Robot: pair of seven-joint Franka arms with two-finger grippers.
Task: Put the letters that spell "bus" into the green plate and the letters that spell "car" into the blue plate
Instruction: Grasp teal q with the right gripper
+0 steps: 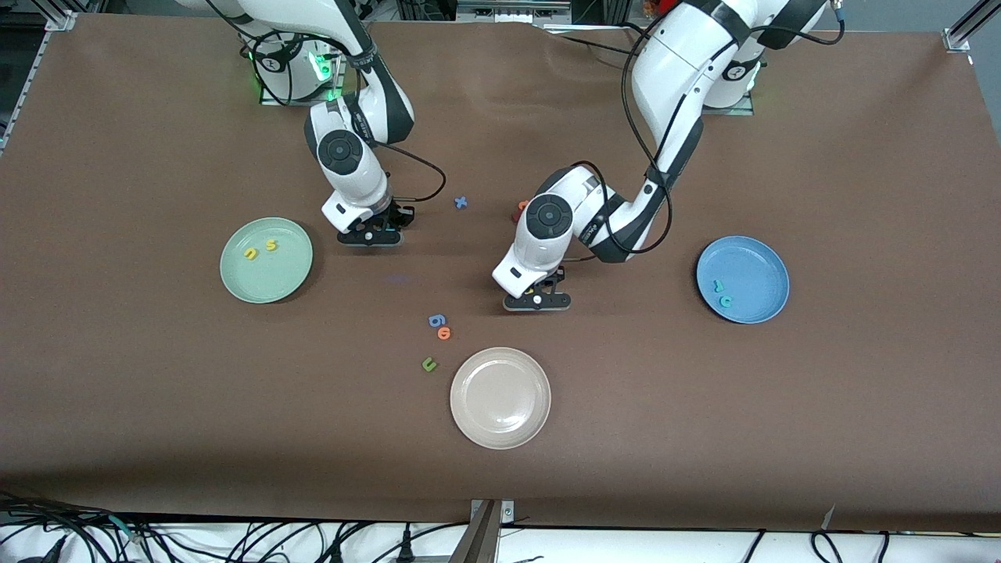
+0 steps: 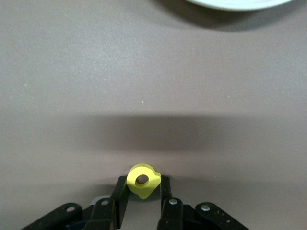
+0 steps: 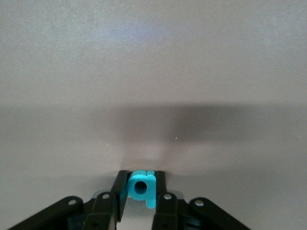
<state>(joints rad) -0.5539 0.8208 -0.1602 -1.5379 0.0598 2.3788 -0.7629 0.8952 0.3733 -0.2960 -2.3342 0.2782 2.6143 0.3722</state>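
Letters: the yellow "a" point(image 2: 142, 180) sits pinched in the left hand point(image 1: 536, 297) over the bench point(image 1: 860, 391) mid-area; the teal "b" point(image 3: 141, 187) is clamped in the right hand point(image 1: 371, 234), beside the green plate point(image 1: 301, 270). Blue plate point(image 1: 762, 258) lies toward the left arm's end.

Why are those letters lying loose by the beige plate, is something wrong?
Nothing looks spilled or damaged. A blue letter, an orange letter and a green "u" simply lie on the table near the beige plate, in no plate.
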